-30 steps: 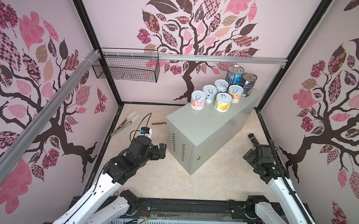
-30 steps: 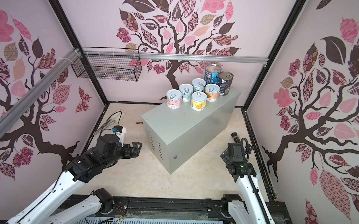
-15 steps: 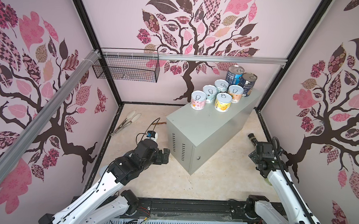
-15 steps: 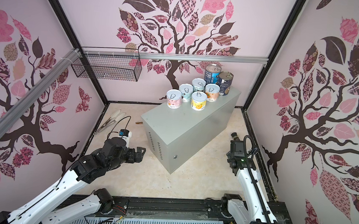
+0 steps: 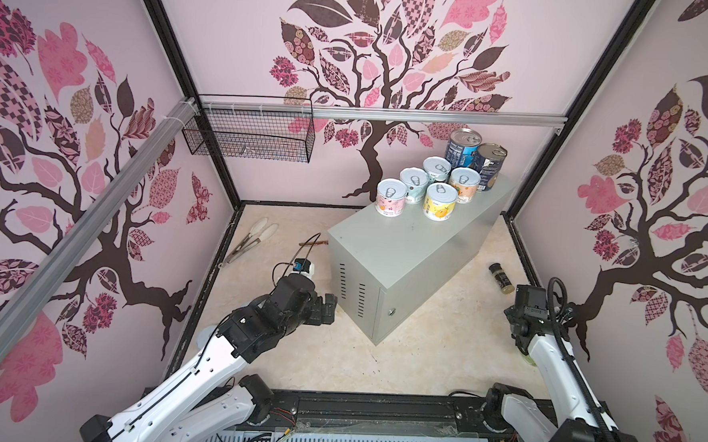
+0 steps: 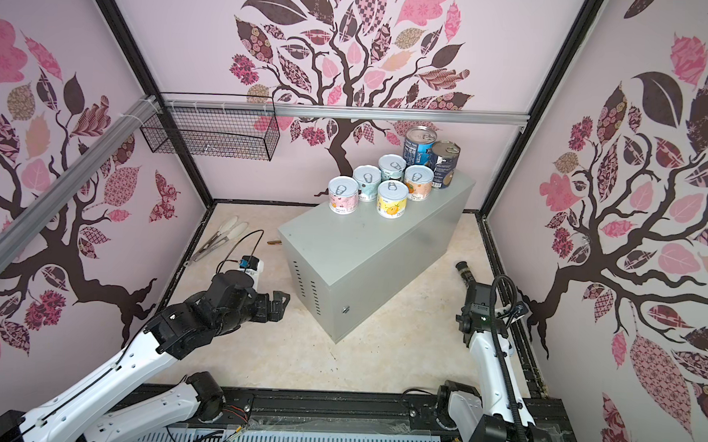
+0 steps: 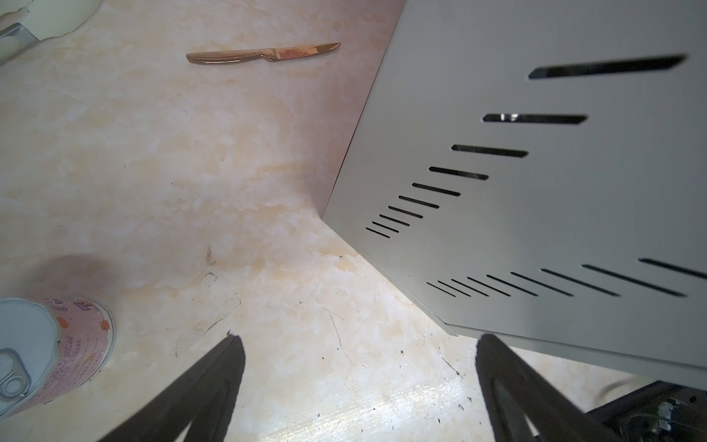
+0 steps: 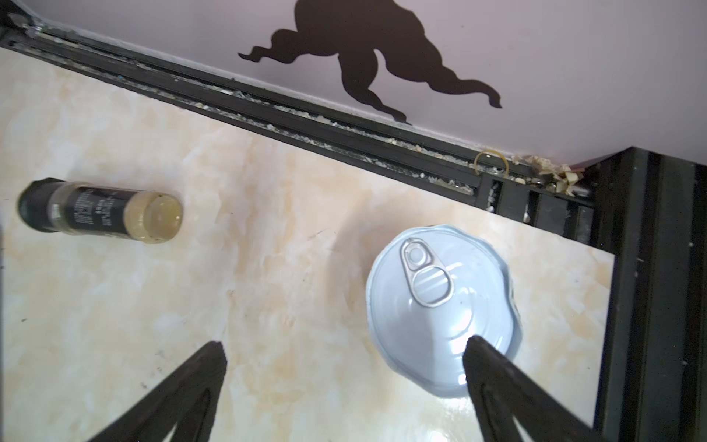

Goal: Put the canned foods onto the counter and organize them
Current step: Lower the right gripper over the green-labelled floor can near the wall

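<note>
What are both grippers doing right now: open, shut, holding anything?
Left gripper: open, empty, over bare floor beside the grey cabinet.
Right gripper: open, empty; a can stands by one finger, not gripped.

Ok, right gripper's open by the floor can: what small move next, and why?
Probably slide the right gripper sideways until the upright can sits between its open jaws, then lower. In the right wrist view one fingertip overlaps the can while the other hangs over floor, so closing now would likely miss.
</note>
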